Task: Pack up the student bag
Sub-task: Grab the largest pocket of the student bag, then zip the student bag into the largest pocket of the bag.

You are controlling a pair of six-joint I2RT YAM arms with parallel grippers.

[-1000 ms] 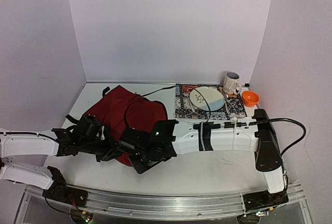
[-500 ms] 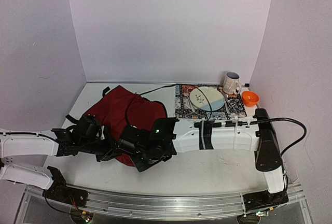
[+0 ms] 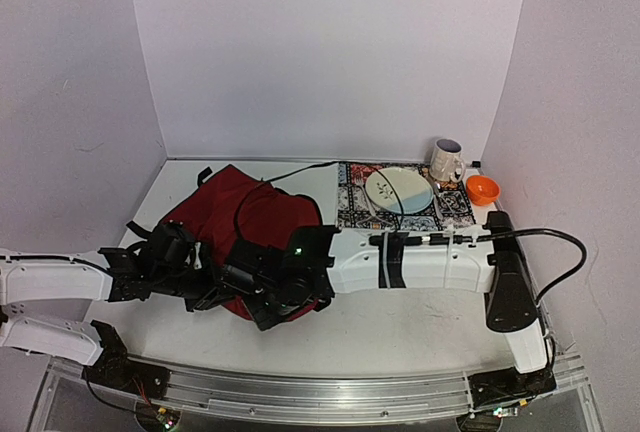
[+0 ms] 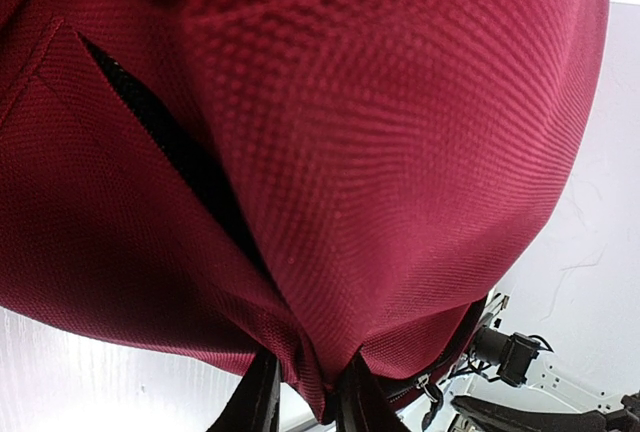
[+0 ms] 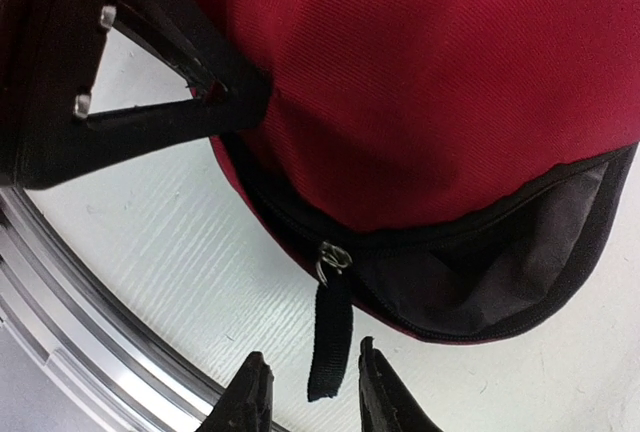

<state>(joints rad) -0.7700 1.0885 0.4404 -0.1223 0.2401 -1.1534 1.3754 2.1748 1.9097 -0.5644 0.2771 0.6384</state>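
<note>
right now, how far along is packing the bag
Done: the student bag lies partly unzipped, black lining showing. In hand: the left gripper pinches its red fabric; the right gripper stands open around the zipper pull. Left: opening it wider and loading it; its contents are hidden.

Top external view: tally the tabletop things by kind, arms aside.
Dark red soft fabric backpack: 1
Patterned rectangular cloth placemat: 1
White round ceramic plate: 1
White ceramic mug: 1
Small orange bowl: 1
Fork: 1
Other piece of cutlery: 1
Total: 7

You've got one dark red fabric backpack [image 3: 250,217] left of one patterned cloth mat [image 3: 352,210]. One round white plate [image 3: 398,191] is on the mat, one cream ceramic mug [image 3: 446,161] at its far right corner, and one small orange bowl [image 3: 482,189] just right.
</note>
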